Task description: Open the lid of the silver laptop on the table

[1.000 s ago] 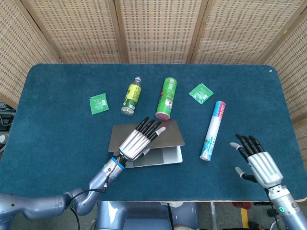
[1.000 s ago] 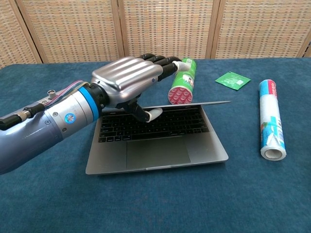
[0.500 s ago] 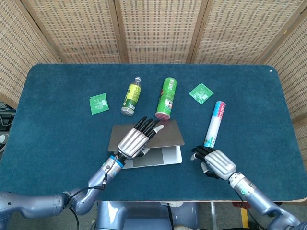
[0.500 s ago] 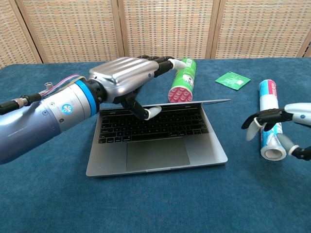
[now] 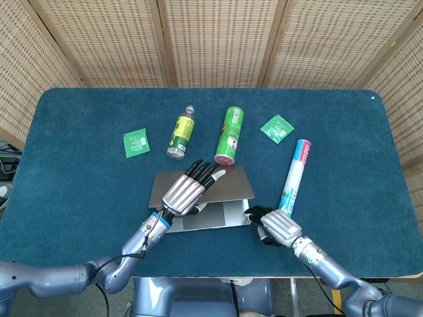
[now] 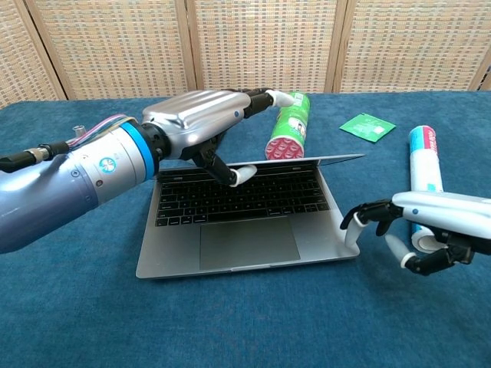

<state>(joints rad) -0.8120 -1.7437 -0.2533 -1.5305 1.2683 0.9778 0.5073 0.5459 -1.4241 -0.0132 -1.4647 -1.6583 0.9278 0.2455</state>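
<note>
The silver laptop lies at the table's front middle, its lid raised a little above the keyboard. My left hand grips the lid's front edge, with fingers lying over the top and the thumb beneath it. My right hand is at the laptop's right front corner with its fingers spread and curved. One fingertip touches the base there. In the head view the right hand sits just right of the base.
Just behind the laptop lies a green can, with a yellow-labelled bottle to its left. Green packets lie further back. A white and blue tube lies close behind my right hand.
My right hand has come in from the right front to the laptop's right front corner. My left hand has held the lid at about the same height.
</note>
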